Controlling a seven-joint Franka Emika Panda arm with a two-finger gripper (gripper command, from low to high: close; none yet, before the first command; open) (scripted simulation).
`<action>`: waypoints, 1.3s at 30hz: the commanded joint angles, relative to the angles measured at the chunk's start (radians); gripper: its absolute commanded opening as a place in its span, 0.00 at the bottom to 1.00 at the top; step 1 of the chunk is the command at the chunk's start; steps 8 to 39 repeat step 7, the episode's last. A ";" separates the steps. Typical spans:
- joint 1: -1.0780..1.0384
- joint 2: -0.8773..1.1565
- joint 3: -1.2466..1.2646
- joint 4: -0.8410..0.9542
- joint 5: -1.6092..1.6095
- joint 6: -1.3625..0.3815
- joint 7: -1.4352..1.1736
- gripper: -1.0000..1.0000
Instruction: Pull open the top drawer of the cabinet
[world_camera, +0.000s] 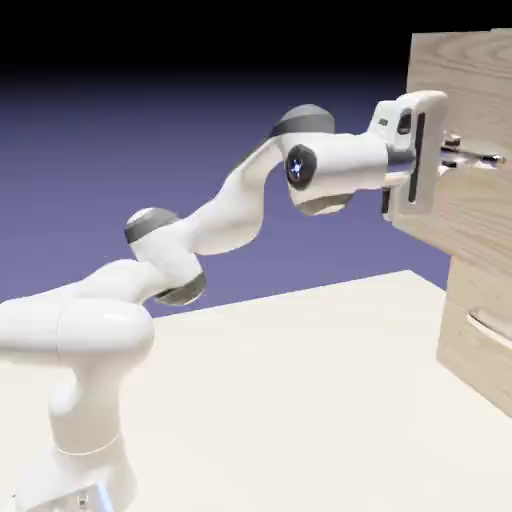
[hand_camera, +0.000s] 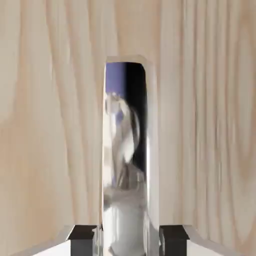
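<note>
The cabinet (world_camera: 468, 352) of pale wood grain stands at the exterior view's right edge. Its top drawer (world_camera: 455, 80) carries a slim silver bar handle (world_camera: 487, 160). My gripper (world_camera: 462, 154) reaches level to that handle from the left. In the hand view the drawer front (hand_camera: 50, 125) fills the picture. The mirror-bright handle (hand_camera: 127, 150) runs up the middle, and my gripper (hand_camera: 127, 239) is open, with one dark fingertip (hand_camera: 82, 234) on each side of the bar.
A lower drawer front with its own thin handle (world_camera: 490, 325) sits below the arm's reach. The pale table top (world_camera: 300, 390) stretches from the robot's base to the cabinet's foot.
</note>
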 joint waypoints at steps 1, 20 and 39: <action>0.018 0.005 -0.009 -0.036 -0.008 -0.018 -0.005 0.00; 0.079 0.025 -0.052 -0.161 -0.057 -0.084 -0.019 1.00; 0.079 0.025 -0.052 -0.161 -0.057 -0.084 -0.019 1.00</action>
